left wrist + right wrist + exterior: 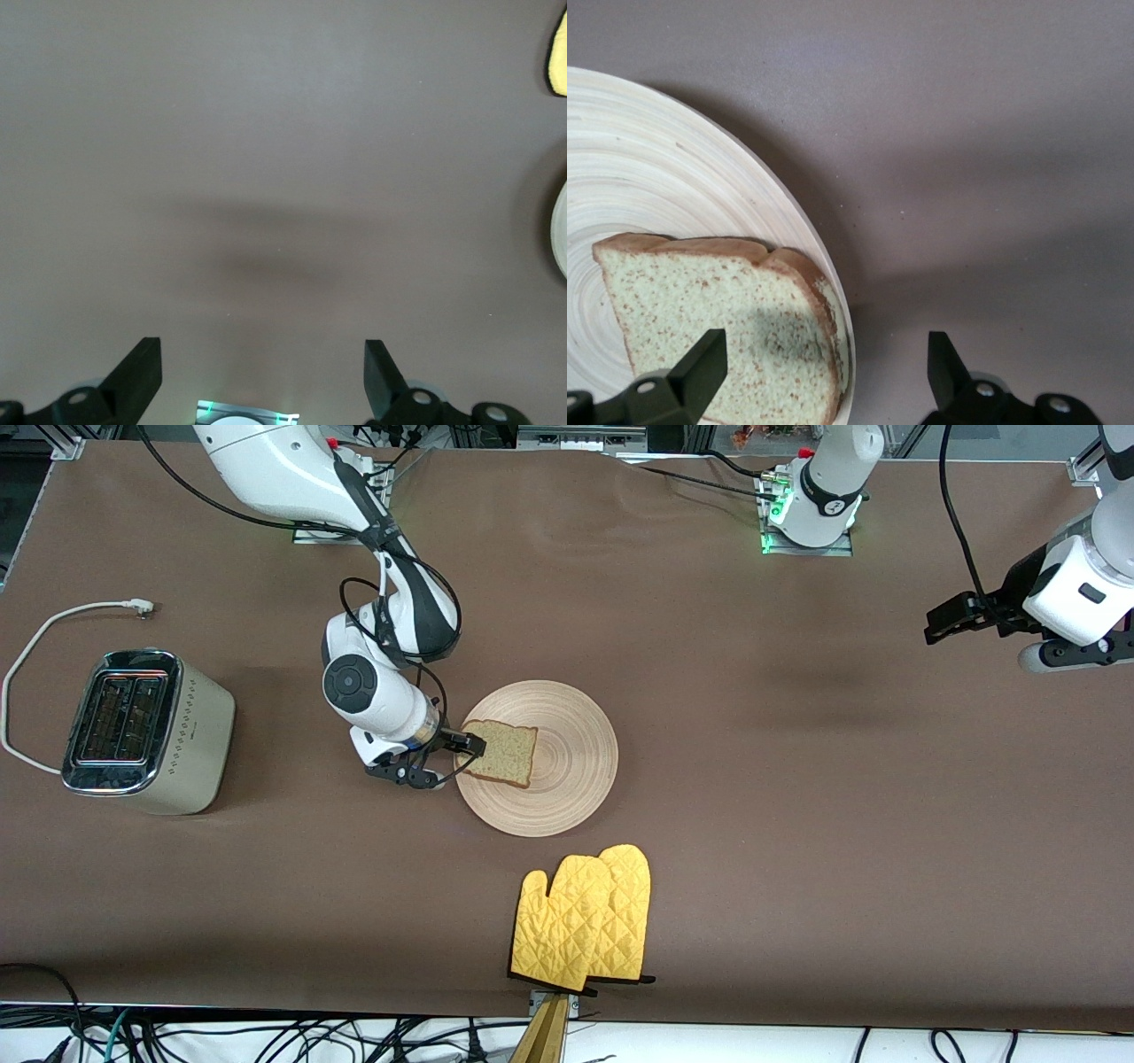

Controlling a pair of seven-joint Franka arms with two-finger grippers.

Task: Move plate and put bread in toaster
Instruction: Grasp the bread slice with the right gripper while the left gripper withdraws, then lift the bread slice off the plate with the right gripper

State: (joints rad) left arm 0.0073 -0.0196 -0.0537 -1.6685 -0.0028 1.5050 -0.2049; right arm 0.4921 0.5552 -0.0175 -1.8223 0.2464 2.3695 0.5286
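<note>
Bread (pixel 503 752): speckled tan slice, dark brown crust.

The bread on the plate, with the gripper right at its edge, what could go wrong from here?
The right gripper is open at the plate's rim, over a corner of the bread. One finger is above the slice, so closing may pinch only crust, or catch the rim and drag the plate. The left gripper is moving, open.

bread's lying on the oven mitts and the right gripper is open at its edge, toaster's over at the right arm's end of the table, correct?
Not quite: the bread lies on the plate, not on the yellow oven mitts, which sit bare nearer the front camera. The front view shows this. The rest holds: the right gripper is open at the bread's edge, and the toaster stands toward the right arm's end of the table.
</note>
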